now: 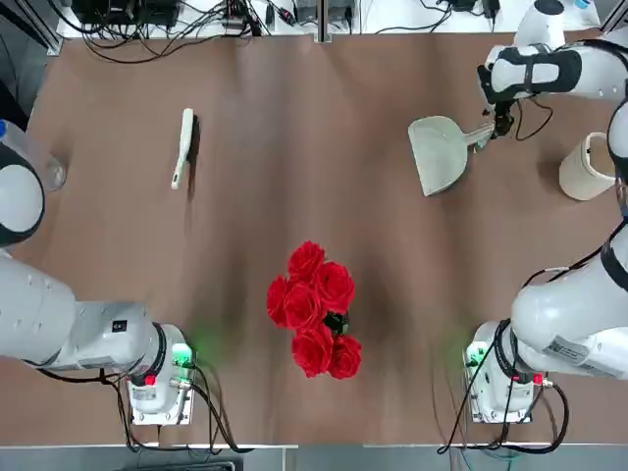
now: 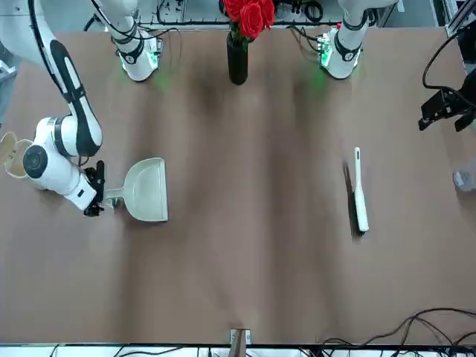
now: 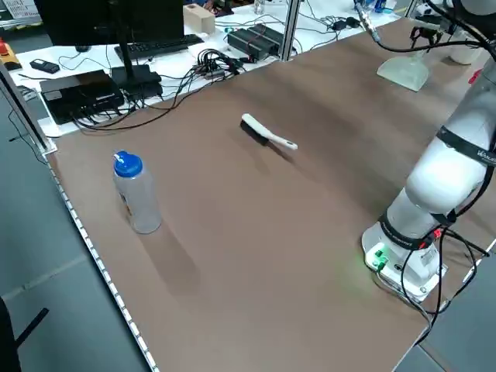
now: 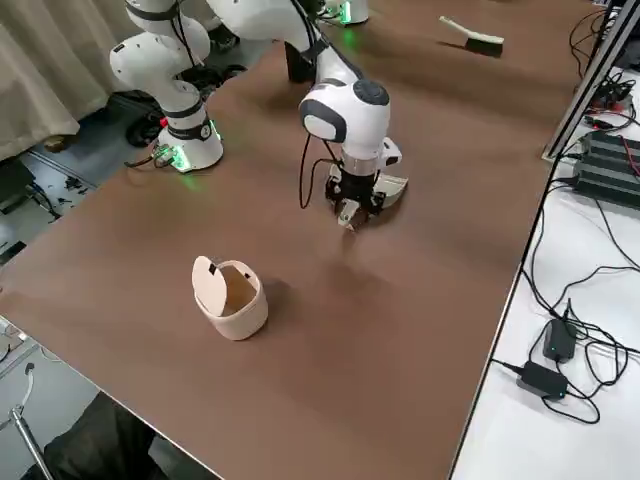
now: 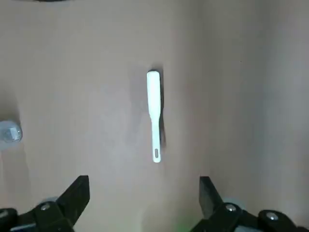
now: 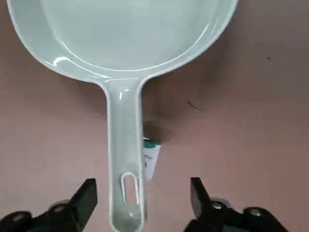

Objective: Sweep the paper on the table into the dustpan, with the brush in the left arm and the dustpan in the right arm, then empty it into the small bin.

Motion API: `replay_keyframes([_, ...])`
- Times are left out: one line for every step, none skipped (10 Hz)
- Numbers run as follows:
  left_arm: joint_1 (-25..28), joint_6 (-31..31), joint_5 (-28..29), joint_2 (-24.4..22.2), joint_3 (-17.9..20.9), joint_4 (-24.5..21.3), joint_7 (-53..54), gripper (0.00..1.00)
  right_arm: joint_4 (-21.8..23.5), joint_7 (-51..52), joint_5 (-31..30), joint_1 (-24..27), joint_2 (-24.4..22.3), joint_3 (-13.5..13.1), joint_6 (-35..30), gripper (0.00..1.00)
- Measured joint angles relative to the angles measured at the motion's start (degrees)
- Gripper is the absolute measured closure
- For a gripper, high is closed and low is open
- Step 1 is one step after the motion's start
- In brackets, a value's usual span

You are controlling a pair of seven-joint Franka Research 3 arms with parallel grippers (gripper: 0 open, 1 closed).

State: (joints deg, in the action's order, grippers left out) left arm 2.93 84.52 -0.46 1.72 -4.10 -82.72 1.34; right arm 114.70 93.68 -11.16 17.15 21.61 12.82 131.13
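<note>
The pale grey-green dustpan (image 1: 440,152) (image 2: 145,190) (image 4: 392,190) lies flat on the brown table (image 1: 294,118) at the far right. My right gripper (image 1: 498,123) (image 2: 95,199) (image 6: 143,188) is low over its stubby handle, open, with a finger on each side and neither touching it. The white brush (image 1: 183,147) (image 2: 359,190) (image 5: 154,111) lies on the table's far left, bristles to one side. My left gripper (image 5: 143,186) (image 2: 444,108) hangs open high above the table, apart from the brush. The small bin (image 1: 587,167) (image 4: 232,298) stands right of the dustpan with its lid up. The paper is partly in view under the dustpan's handle.
A black vase of red roses (image 1: 314,309) (image 2: 238,44) stands mid-table near the arms' bases. A clear bottle with a blue cap (image 3: 136,194) (image 5: 9,133) stands by the left edge. Cables and power bricks lie beyond the far edge.
</note>
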Motion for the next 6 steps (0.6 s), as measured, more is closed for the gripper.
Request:
replay_keyframes([0.00, 0.00, 0.00, 0.00, -0.01, 0.00, 0.00, 0.00, -3.97, 0.01, 0.00, -0.21, -0.03, 0.12, -6.00, 0.11])
replay_keyframes([0.00, 0.00, 0.00, 0.00, -0.01, 0.00, 0.00, 0.00, -8.85, -0.02, 0.02, -0.58, -0.09, 0.26, -12.67, 0.10])
replay_keyframes([0.01, 0.00, 0.00, 0.00, 0.00, 0.01, 0.01, 0.00, -13.91, -1.37, 0.05, -1.16, -0.18, 0.42, -19.00, 0.08])
replay_keyframes([0.03, 0.00, 0.00, 0.00, 0.01, 0.02, 0.01, 0.00, -19.27, -3.55, 0.06, -1.75, -0.27, 0.49, -25.33, 0.05])
replay_keyframes([0.04, 0.00, 0.00, 0.00, 0.03, 0.02, 0.01, 0.00, -24.05, -4.87, 0.07, -2.00, -0.37, 0.52, -30.53, 0.04])
replay_keyframes([0.05, 0.00, 0.00, 0.00, 0.04, 0.02, 0.01, 0.00, -27.49, -6.59, 0.07, -1.99, -0.41, 0.49, -33.91, 0.04])
